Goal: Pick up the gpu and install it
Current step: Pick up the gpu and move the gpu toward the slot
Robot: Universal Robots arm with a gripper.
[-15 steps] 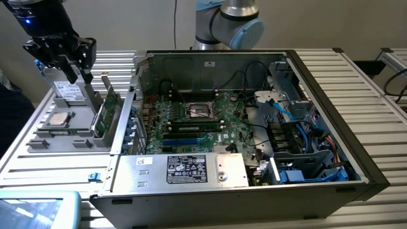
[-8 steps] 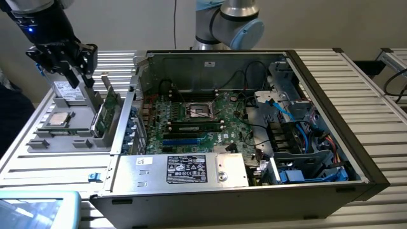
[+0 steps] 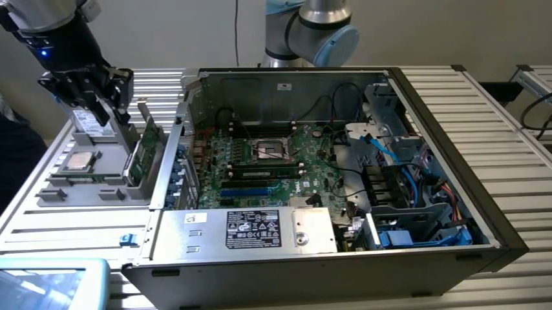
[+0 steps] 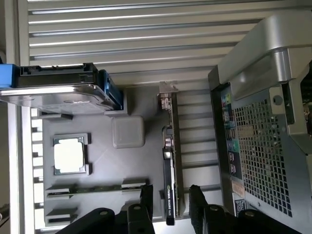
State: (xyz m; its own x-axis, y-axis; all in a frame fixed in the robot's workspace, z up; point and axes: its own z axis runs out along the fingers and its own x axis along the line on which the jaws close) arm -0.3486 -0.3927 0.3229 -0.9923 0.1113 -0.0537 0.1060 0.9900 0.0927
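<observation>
Slatted metal tbl (image 3: 505, 119): open PC case (image 3: 302, 278) mid, grey parts tray (image 3: 82, 185) just beside it, on the exterior view's left.

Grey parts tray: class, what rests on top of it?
A gpu standing on edge, a silver drive, a processor chip and a memory stick. The drive covers the tray surface beneath it.

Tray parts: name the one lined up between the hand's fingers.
The gpu, the thin card standing on edge. The open hand straddles it; the drive, processor chip and memory stick sit off to one side.
</observation>
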